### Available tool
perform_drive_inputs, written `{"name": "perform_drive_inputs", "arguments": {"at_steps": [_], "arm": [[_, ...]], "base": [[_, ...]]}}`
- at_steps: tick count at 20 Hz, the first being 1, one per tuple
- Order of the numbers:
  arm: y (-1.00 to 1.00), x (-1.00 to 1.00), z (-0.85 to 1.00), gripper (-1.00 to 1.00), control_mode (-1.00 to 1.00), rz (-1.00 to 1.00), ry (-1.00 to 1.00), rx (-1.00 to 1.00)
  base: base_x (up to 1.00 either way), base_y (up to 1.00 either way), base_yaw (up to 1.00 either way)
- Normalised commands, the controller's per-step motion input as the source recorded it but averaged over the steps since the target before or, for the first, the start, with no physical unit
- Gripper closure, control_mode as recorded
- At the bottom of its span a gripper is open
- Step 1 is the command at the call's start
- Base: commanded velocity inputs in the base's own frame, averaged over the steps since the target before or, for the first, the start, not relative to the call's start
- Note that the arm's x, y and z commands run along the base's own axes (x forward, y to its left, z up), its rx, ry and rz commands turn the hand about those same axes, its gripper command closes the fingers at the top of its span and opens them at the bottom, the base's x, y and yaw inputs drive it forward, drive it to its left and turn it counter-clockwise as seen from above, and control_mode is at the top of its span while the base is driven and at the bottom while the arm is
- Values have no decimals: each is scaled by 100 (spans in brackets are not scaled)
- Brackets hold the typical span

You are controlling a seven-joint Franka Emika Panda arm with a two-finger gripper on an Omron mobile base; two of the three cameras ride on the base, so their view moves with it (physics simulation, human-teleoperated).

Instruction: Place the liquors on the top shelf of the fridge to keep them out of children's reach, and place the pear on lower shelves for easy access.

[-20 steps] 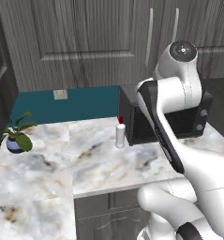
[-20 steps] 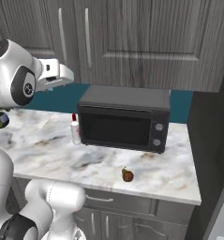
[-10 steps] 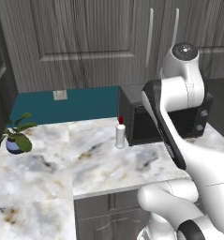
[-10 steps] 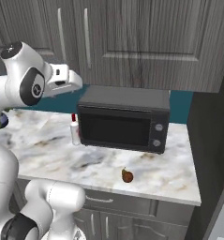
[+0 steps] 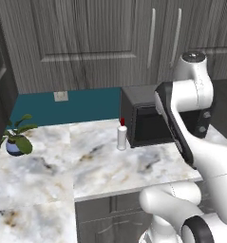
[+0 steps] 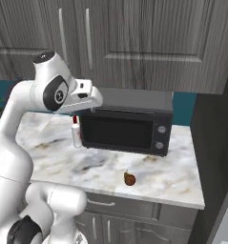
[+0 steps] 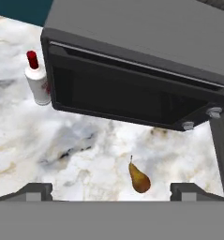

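Pincer wide apart, arm raised, aimed down over pear.

Even, flat rendered light throughout — soft shadows under the microwave, no glare, slightly coarse, low-resolution edges.

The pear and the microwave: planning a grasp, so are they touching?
Apart. The hand view shows bare marble counter between the pear and the microwave.
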Motion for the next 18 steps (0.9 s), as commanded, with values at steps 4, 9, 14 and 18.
{"name": "perform_drive_inputs", "arguments": {"at_steps": [4,9,14,18], "arm": [[-66,0,-89,-100,-100,0,6,0],[-70,0,-91,-100,-100,0,4,0],[-64,0,-78,-100,-100,0,4,0],[-57,0,-64,-100,-100,0,5,0]], "base": [[0,0,0],[0,0,0],[0,0,0],[0,0,0]]}}
